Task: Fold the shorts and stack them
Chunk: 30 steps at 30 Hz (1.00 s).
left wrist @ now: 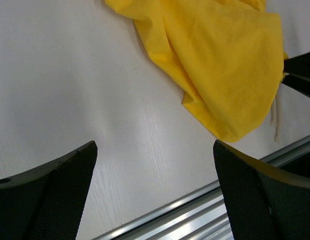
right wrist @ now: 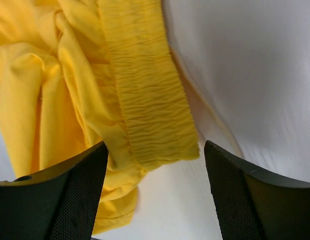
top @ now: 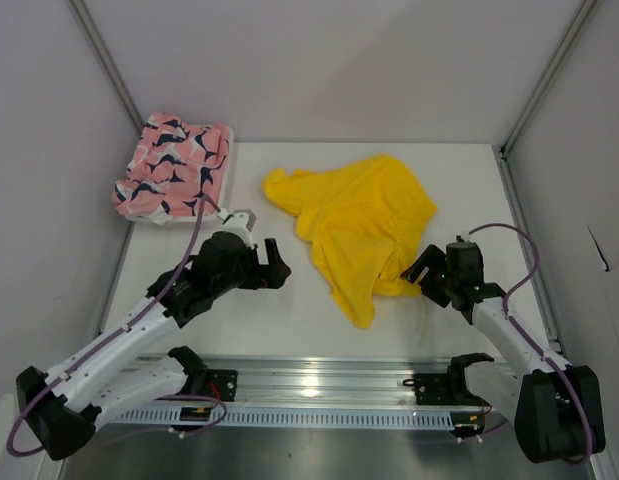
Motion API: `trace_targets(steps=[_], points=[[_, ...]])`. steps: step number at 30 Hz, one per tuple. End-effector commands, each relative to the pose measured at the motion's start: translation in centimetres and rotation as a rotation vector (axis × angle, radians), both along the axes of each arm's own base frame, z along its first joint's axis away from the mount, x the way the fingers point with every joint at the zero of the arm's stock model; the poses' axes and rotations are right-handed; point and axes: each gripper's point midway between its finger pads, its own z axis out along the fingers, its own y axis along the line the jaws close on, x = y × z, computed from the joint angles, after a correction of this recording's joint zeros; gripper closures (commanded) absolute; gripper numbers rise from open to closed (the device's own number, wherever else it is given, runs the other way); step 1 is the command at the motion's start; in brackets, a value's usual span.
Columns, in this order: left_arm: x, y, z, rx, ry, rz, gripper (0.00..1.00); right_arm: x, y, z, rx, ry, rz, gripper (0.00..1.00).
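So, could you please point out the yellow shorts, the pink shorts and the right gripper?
yellow shorts [top: 364,225]: top view, middle of the crumpled cloth.
pink shorts [top: 172,167]: top view, centre of the printed cloth.
right gripper [right wrist: 155,145]: right wrist view, midway between its fingertips.

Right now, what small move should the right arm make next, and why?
Probably ease the right gripper forward and close it on the elastic waistband. Its jaws stand open with the waistband's end lying between them, and the yellow shorts lie crumpled, not yet folded, so a grip there seems needed to spread them.
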Motion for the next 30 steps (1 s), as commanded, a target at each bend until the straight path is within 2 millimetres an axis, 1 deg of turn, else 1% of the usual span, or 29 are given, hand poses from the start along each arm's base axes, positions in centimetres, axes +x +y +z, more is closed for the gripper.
trace_targets(steps=[1, 2, 3, 4, 5, 6, 7, 8, 9, 10, 11, 12, 13, 14, 15, 16, 17, 18, 19, 20, 21, 22, 23, 24, 25, 28, 29, 30], points=[[1.0, -2.6, 0.9, -0.013, -0.069, -0.013, 0.01, 1.6, 2.8, 1.7, 0.200, -0.098, 0.082, 0.21], [1.0, -3.4, 0.9, -0.010, -0.076, -0.027, 0.01, 1.6, 3.2, 1.6, 0.235, -0.107, 0.095, 0.22], [0.6, -4.5, 1.2, -0.008, -0.084, -0.056, 0.01, 0.9, 3.8, 0.8, 0.289, -0.085, 0.112, 0.23], [0.7, -4.8, 0.9, 0.011, -0.087, -0.047, 0.01, 1.8, 3.8, 1.4, 0.305, -0.135, 0.112, 0.23], [0.9, -5.5, 0.6, 0.025, -0.085, -0.056, 0.01, 1.8, 3.8, 1.3, 0.309, -0.137, 0.113, 0.25], [0.5, -6.3, 0.7, 0.028, -0.087, -0.078, 0.01, 1.8, 3.9, 1.3, 0.321, -0.141, 0.120, 0.26], [0.6, -6.7, 0.7, 0.033, -0.090, -0.076, 0.01, 1.9, 4.0, 1.5, 0.337, -0.158, 0.121, 0.32], [0.7, -7.3, 0.2, 0.040, -0.087, -0.085, 0.01, 2.0, 3.8, 1.7, 0.344, -0.166, 0.113, 0.37], [0.4, -7.9, 0.0, 0.045, -0.084, -0.102, 0.01, 2.0, 3.8, 2.3, 0.351, -0.190, 0.111, 0.41], [0.4, -8.3, 0.0, 0.044, -0.086, -0.111, 0.01, 2.1, 3.8, 2.8, 0.352, -0.206, 0.111, 0.52], [0.3, -8.8, -0.1, 0.043, -0.085, -0.121, 0.01, 2.1, 3.7, 3.2, 0.350, -0.219, 0.109, 0.58], [0.1, -9.6, -0.4, 0.043, -0.087, -0.143, 0.01, 2.1, 3.5, 3.6, 0.344, -0.229, 0.100, 0.64], [0.0, -10.0, -0.6, 0.044, -0.092, -0.155, 0.01, 2.0, 3.4, 4.5, 0.346, -0.254, 0.102, 0.71], [-0.1, -10.4, -0.8, 0.048, -0.095, -0.164, 0.01, 2.2, 3.4, 5.2, 0.340, -0.274, 0.105, 0.80], [-0.3, -11.3, -0.9, 0.040, -0.105, -0.187, 0.01, 2.0, 3.1, 5.3, 0.335, -0.266, 0.096, 0.86], [-0.5, -11.7, -1.1, 0.044, -0.112, -0.204, 0.01, 2.1, 3.1, 5.9, 0.333, -0.278, 0.102, 0.96], [-0.5, -12.0, -1.3, 0.049, -0.116, -0.210, 0.01, 2.4, 3.0, 6.8, 0.317, -0.291, 0.111, 1.00], [-0.8, -12.7, -1.5, 0.053, -0.112, -0.227, 0.01, 2.1, 2.6, 6.5, 0.305, -0.253, 0.101, 1.00], [-0.9, -13.1, -1.7, 0.055, -0.116, -0.239, 0.01, 2.2, 2.5, 6.9, 0.294, -0.250, 0.106, 1.00], [-1.2, -13.9, -1.0, 0.046, -0.128, -0.256, 0.01, 2.6, 2.3, 7.9, 0.279, -0.271, 0.120, 1.00], [-1.3, -14.3, -1.0, 0.050, -0.131, -0.263, 0.01, 2.6, 2.0, 8.0, 0.270, -0.259, 0.114, 1.00], [-1.4, -14.7, -1.5, 0.068, -0.132, -0.277, 0.01, 2.6, 1.9, 8.4, 0.265, -0.262, 0.117, 1.00], [-1.3, -15.5, -0.6, 0.055, -0.146, -0.286, 0.01, 2.7, 1.8, 8.8, 0.257, -0.268, 0.121, 1.00], [-1.6, -16.1, -0.5, 0.061, -0.153, -0.301, 0.01, 2.9, 1.6, 9.5, 0.236, -0.271, 0.125, 1.00], [-1.7, -16.6, -1.2, 0.080, -0.146, -0.311, 0.01, 3.0, 1.4, 9.8, 0.223, -0.269, 0.126, 1.00], [-1.9, -18.5, -0.1, 0.075, -0.158, -0.326, 0.01, 3.4, 1.1, 11.0, 0.184, -0.267, 0.137, 1.00], [-1.9, -18.9, -1.2, 0.104, -0.140, -0.330, 0.01, 3.5, 0.9, 11.2, 0.175, -0.267, 0.135, 1.00], [-2.1, -19.9, -0.4, 0.088, -0.148, -0.337, 0.01, 3.4, 0.9, 11.2, 0.173, -0.258, 0.136, 1.00]])
